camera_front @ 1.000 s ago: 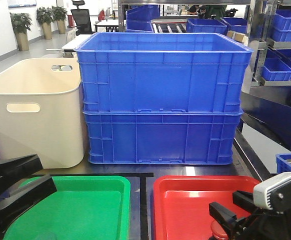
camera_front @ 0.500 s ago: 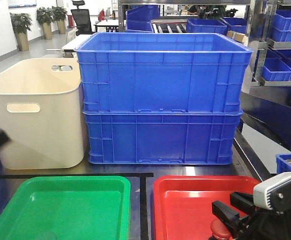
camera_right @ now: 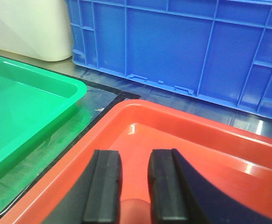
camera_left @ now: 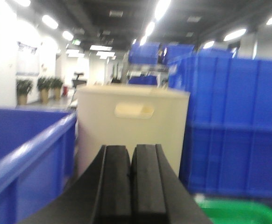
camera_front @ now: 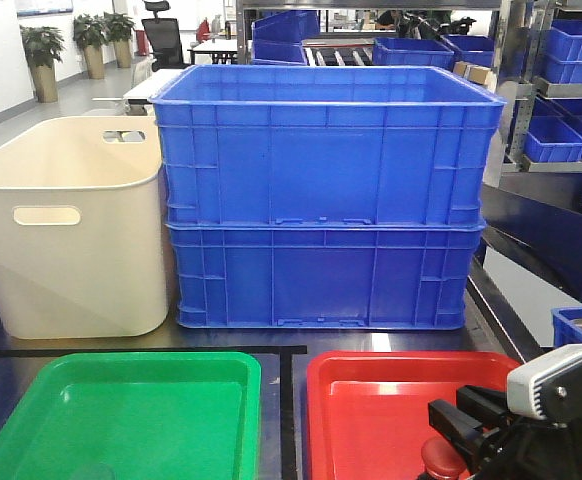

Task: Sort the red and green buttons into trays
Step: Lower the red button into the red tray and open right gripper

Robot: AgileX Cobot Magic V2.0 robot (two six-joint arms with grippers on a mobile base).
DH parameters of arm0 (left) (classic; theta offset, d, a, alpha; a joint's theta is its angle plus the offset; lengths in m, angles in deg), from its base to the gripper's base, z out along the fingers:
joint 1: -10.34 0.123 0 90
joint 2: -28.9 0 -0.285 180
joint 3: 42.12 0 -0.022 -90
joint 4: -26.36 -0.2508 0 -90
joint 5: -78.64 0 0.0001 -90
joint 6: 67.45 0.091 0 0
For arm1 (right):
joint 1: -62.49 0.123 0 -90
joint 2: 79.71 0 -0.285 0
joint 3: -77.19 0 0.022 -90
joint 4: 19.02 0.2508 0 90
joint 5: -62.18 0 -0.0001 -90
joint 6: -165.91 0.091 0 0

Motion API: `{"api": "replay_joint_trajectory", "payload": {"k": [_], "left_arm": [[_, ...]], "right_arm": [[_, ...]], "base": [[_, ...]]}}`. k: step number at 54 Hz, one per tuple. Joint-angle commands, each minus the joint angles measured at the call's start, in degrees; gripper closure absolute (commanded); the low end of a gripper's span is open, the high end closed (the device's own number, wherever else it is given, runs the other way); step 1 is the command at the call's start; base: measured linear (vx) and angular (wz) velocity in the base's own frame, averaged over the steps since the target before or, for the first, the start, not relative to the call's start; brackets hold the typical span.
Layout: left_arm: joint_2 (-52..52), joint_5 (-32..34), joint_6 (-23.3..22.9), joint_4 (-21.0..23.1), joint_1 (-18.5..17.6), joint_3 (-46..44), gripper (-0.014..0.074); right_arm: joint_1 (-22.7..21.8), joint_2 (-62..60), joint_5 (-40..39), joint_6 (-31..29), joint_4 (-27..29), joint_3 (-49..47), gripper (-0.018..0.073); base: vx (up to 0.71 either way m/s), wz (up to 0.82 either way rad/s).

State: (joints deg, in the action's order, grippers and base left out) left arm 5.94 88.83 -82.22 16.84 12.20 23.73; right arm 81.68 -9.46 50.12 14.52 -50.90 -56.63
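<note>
The red button (camera_front: 439,458) rests on the floor of the red tray (camera_front: 401,360) near its front edge. My right gripper (camera_front: 458,410) hangs just above it with its fingers apart. In the right wrist view the gripper (camera_right: 135,158) is open and the red button (camera_right: 135,211) shows low between the fingers, inside the red tray (camera_right: 140,106). The green tray (camera_front: 171,360) lies to the left; a faint green round shape (camera_front: 91,470) at its front edge may be the green button. My left gripper (camera_left: 130,149) is shut and empty, out of the front view.
Two stacked blue crates (camera_front: 326,190) stand behind the trays, with a cream tub (camera_front: 71,230) to their left. Another blue crate (camera_left: 28,154) is close on the left of my left gripper. A black tape line (camera_front: 286,420) separates the trays.
My left arm has pulled away from over the green tray and left the front view. My right gripper has shifted slightly right while the red button stayed in place in the red tray.
</note>
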Motion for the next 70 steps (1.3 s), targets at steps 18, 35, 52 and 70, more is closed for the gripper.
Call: {"api": "replay_joint_trajectory", "payload": {"k": [18,35,52,70], "left_arm": [[16.50,-10.83,0.74,2.04,-3.37,11.88,0.0604],[16.68,-13.60,0.79,2.37,-3.86,11.72,0.0603],[16.68,-13.60,0.79,2.37,-3.86,11.72,0.0603],[16.68,-13.60,0.79,2.37,-3.86,11.72,0.0603]], "right_arm": [[0.10,-1.09,-3.97,-0.12,0.13,-1.75,0.0320],[0.10,-1.09,-3.80,-0.12,0.13,-1.75,0.0320],[0.10,-1.09,-3.75,-0.12,0.13,-1.75,0.0320],[0.10,-1.09,-3.84,-0.12,0.13,-1.75,0.0320]], "base": [[0.00,0.00],[0.00,0.00],[0.00,0.00],[0.00,0.00]]}}
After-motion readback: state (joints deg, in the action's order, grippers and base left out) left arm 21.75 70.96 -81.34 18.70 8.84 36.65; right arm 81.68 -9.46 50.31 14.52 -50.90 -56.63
